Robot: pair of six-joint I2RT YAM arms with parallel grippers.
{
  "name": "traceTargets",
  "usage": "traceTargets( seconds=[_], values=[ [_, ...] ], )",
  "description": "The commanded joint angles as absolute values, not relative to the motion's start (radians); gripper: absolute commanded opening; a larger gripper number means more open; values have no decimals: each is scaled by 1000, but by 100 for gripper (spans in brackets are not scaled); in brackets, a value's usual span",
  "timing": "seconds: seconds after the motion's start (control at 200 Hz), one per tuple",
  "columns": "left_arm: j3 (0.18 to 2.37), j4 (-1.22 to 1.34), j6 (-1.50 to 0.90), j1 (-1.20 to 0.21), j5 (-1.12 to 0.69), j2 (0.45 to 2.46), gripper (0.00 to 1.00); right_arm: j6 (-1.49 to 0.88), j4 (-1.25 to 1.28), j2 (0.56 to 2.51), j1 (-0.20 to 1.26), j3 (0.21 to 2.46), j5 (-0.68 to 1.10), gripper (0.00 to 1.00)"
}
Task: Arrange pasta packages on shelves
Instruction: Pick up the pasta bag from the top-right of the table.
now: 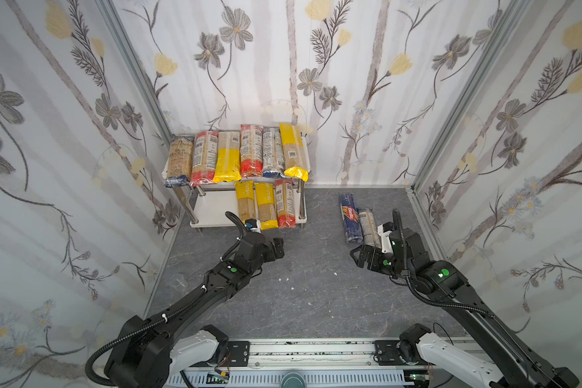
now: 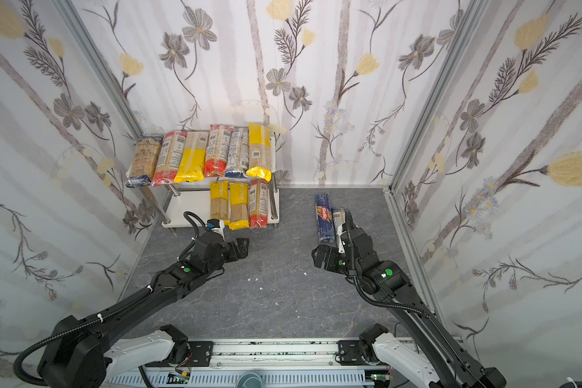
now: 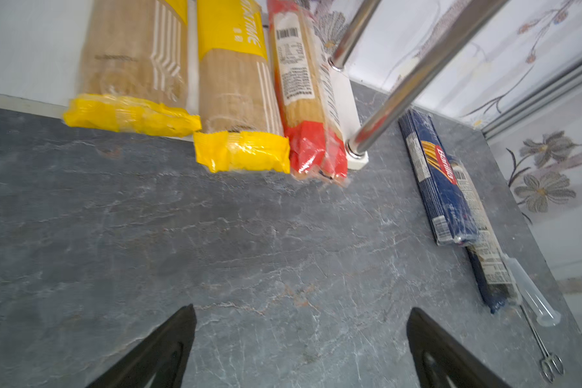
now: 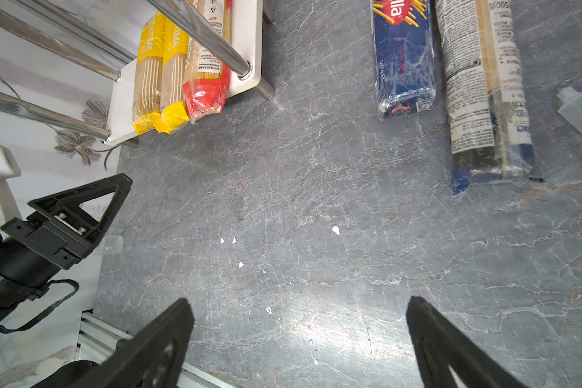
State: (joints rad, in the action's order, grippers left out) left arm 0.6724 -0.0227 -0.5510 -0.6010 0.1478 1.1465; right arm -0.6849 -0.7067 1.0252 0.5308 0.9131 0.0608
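Both sets of jaws are spread wide, nothing in either. The left gripper (image 3: 301, 312) hangs over the grey table (image 1: 316, 285) by the front of the shelves (image 1: 212, 205), the right gripper (image 4: 299, 305) by the blue Barilla packet (image 1: 350, 218) and clear packet (image 1: 368, 226) lying side by side on the table. Six packets (image 1: 229, 156) lie up top, three more packets (image 1: 266, 205) below.

A clear plastic tube (image 3: 533, 295), metal forceps (image 3: 534, 333) and white crumbs (image 4: 335, 230) lie on the grey tabletop (image 3: 215, 235).
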Motion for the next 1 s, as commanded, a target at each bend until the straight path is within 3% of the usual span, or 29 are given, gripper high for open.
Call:
traceTargets(
  seconds=[0.0, 0.34, 0.994],
  values=[
    [714, -49, -606, -672, 210, 1179, 100, -713, -717, 997, 533, 899, 23, 100],
    [924, -72, -659, -905, 237, 1427, 100, -710, -742, 956, 530, 893, -37, 100],
    [1641, -172, -647, -958, 208, 2098, 100, -557, -869, 907, 307, 920, -35, 100]
  ],
)
